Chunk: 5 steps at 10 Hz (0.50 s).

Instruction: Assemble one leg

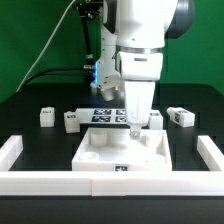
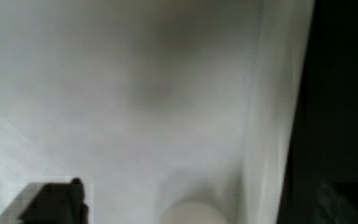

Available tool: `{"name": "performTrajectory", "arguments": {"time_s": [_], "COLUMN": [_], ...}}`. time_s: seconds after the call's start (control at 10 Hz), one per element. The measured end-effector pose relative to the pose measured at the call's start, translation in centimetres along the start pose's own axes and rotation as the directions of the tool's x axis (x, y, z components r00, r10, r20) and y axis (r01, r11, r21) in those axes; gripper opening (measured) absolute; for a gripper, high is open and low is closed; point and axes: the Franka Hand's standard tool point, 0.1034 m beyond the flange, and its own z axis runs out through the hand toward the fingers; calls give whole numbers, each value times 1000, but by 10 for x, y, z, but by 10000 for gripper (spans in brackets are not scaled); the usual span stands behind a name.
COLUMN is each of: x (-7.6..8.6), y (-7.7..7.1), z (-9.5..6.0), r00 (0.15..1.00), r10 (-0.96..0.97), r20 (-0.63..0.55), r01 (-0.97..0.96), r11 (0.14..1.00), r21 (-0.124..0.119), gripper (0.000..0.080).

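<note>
The wide white panel (image 1: 115,157) lies flat near the front rail. Four small white legs with marker tags lie behind it: two at the exterior view's left (image 1: 45,116) (image 1: 72,121), and two at the right (image 1: 156,118) (image 1: 180,116). My gripper (image 1: 135,127) points straight down at the panel's far edge, a little right of the middle, close beside the nearer right leg. In the wrist view the blurred white panel (image 2: 140,110) fills most of the picture. My gripper (image 2: 194,204) stands wide over the panel's edge. One dark finger (image 2: 51,203) shows over the panel, and the other is lost in the dark. No leg is held.
The marker board (image 1: 105,113) lies behind the panel, under the arm. White rails stand at the left (image 1: 10,150), the right (image 1: 211,150) and along the front (image 1: 110,186). Cables hang behind the arm.
</note>
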Motion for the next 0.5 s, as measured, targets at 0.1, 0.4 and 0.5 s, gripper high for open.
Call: {"name": "performTrajectory", "arguments": {"time_s": [0.1,0.4,0.5], "x": [-2,-1,0], "y": [-3,-11,-12], "z": [4,17,18], "r00": [1000,1000,1000], "r10": [5,13,16], "r20": [-1,-2,-2], "r01": [-5,-13,-16], "r11": [1000,1000,999], "r21": [6,28,31], "gripper": [650,650,650]}}
